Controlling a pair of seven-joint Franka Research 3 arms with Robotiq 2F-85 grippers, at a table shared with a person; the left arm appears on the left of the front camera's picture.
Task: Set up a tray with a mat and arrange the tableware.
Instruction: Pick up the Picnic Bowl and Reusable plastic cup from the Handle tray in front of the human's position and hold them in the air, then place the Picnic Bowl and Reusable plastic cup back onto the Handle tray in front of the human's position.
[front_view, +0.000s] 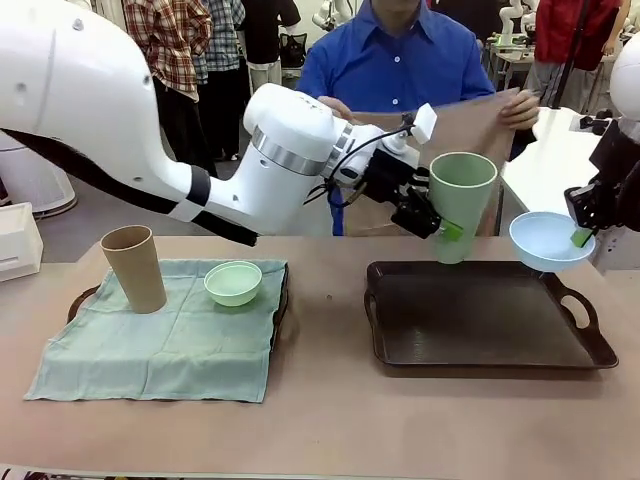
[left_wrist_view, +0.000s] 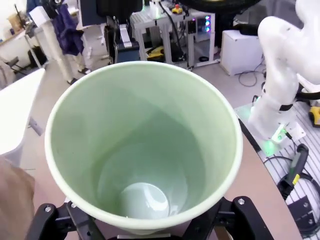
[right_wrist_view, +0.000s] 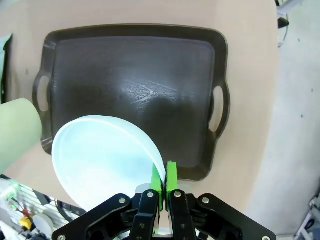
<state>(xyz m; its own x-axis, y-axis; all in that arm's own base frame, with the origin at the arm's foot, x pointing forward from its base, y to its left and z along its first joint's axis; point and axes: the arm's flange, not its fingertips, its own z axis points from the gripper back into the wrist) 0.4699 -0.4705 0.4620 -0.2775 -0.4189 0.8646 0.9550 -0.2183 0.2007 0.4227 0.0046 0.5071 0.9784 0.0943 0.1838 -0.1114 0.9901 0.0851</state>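
Left gripper (front_view: 437, 217) clasping sage green cup (front_view: 461, 203) above dark tray (front_view: 480, 320), right gripper (right_wrist_view: 164, 181) pinching pale blue bowl (right_wrist_view: 105, 161) rim, person's mat (front_view: 470, 125) behind.

sage green cup (front_view: 462, 203): pale sage green
pale blue bowl (front_view: 551, 240): light blue
tan cup (front_view: 134, 267): tan
mint green bowl (front_view: 233, 282): mint green
tray (front_view: 480, 355): dark brown
cloth (front_view: 160, 345): pale green
counter (front_view: 330, 430): light brown
person's shirt (front_view: 400, 65): blue
mat (front_view: 470, 125): brown
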